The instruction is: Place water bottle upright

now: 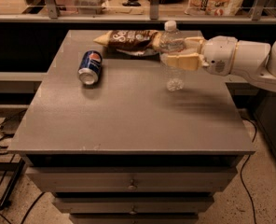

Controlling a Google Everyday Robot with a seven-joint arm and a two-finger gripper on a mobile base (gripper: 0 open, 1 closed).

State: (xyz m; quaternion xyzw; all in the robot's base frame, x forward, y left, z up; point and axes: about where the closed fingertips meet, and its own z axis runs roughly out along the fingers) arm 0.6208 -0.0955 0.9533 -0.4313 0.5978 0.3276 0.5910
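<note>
Currently the gripper (171, 53) reaches in from the right over the far right part of the table (128, 120), its two fingers closed around the middle of the water bottle (175, 76). The bottle is upright, cap up, with its base at the tabletop or just above; contact cannot be confirmed. A Pepsi can (90, 67) lies well apart to the left. Judged step: set-down. The next move calls for seating the base, then opening the fingers without tipping the bottle.

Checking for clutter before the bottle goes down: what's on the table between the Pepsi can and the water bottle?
Only bare tabletop, in the camera view; the snack bag lies farther back. The gripper clasps the water bottle at its middle.
</note>
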